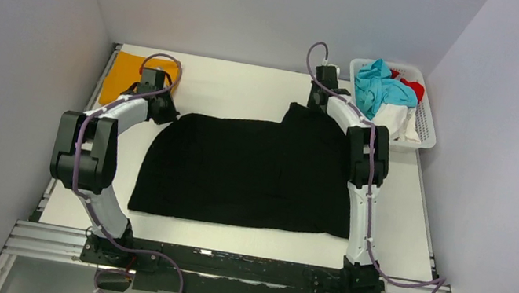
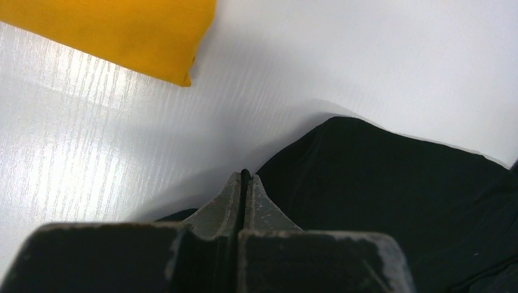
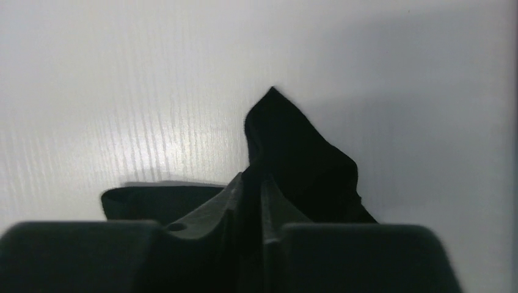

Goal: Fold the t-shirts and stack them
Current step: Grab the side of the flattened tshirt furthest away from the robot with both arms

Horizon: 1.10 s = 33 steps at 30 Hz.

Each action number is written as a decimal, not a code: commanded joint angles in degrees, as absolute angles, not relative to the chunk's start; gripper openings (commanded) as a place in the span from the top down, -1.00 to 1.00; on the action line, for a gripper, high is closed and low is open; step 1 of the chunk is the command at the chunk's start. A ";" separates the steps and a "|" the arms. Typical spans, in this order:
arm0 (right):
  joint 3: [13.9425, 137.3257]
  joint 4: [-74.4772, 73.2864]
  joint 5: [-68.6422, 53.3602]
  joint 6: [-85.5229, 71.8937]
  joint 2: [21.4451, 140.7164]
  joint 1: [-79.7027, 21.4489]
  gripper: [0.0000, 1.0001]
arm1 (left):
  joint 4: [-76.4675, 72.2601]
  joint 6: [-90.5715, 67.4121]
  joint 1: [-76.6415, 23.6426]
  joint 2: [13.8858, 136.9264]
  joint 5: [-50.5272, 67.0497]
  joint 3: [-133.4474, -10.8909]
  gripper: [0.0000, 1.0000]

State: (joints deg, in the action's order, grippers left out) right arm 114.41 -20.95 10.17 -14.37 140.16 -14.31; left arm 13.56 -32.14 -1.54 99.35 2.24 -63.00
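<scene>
Top external: basket [image 1: 427,136] holds cloths [image 1: 378,87]; black t-shirt [image 1: 252,169] outside.

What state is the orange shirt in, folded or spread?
Folded: the orange shirt lies as a compact flat rectangle, far smaller than the black shirt.

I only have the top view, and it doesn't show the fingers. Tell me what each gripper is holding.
Observer: In the right wrist view, the right gripper is shut on the black shirt. A peak of cloth sticks out past its fingertips.
Operator: Now the left.
Observer: The left gripper is pressed shut, with a sliver of black showing between its tips. It seems to be pinching the shirt's edge, which is raised off the table.
Operator: Check the orange shirt by that arm.
Observer: The orange shirt lies flat, clear of the black one, with bare table between them.
</scene>
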 commanded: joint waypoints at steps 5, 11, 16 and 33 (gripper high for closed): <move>117.08 -19.16 3.52 -16.33 139.98 -14.51 1.00 | 13.62 -30.67 -1.70 97.39 1.48 -65.81 1.00; 105.57 -12.80 0.46 -14.94 128.75 -14.63 1.00 | 11.61 -30.89 -1.74 94.10 2.73 -62.71 1.00; 91.92 -8.36 -2.63 -14.63 117.39 -14.89 1.00 | 10.38 -31.11 -1.71 91.03 3.39 -59.19 1.00; 88.39 -7.17 4.32 -9.17 109.16 -14.94 1.00 | 10.76 -29.33 -1.42 98.40 -4.96 -68.18 1.00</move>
State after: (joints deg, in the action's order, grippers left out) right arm 83.88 -8.93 2.72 -11.25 106.45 -15.07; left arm 11.64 -30.81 -1.54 94.96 -1.89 -62.78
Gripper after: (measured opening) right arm 0.029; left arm 0.023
